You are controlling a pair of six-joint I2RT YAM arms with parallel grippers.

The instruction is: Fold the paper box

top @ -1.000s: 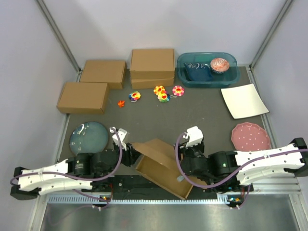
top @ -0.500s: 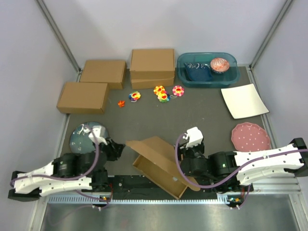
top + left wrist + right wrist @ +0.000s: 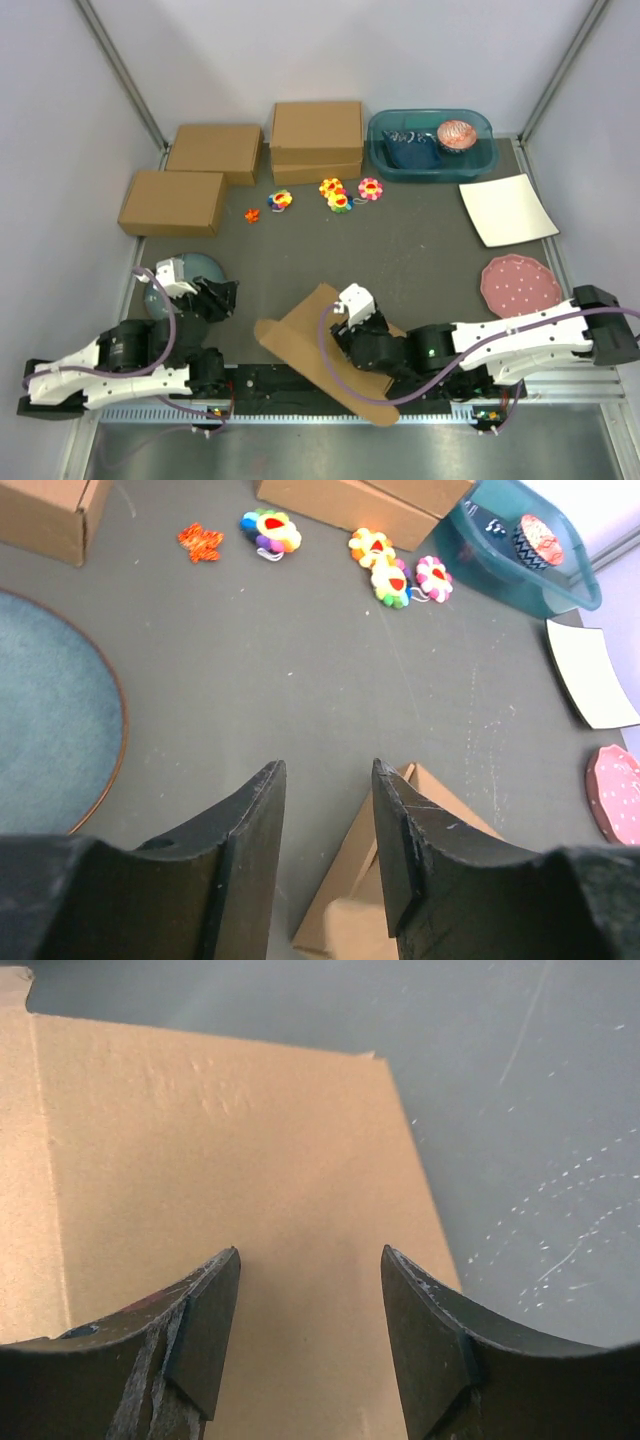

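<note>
The paper box (image 3: pixel 300 338) lies on the bench (image 3: pixel 420 240) at its near edge, between the two arms. In the top view its long axis runs on a slant. One short end points far-left, toward the left gripper (image 3: pixel 325 778). The other end points near-right, toward the base of the right arm.

The right gripper (image 3: pixel 310 1260) hangs directly over the box with its fingers (image 3: pixel 205 1320) spread apart and nothing between them. A broad plain brown panel (image 3: pixel 220 1140) fills the space under and ahead of that gripper. A fold line runs along the panel's left side, beyond the left finger. The panel's far edge lies ahead of the fingertips, and its right edge slants off just past the right finger, with bare grey bench beyond it. Whether the fingertips touch the cardboard cannot be told.

The left gripper is also parted and empty, held above bare bench and clear of the box. From it, the cardboard (image 3: pixel 452 815) sits low and to the right, partly hidden behind the right finger (image 3: pixel 395 840), with one corner pointing away from the gripper. A blue plate (image 3: pixel 50 730) lies just to the left of that gripper. A row of bright flower toys (image 3: pixel 385 565) lies well ahead of it.
</note>
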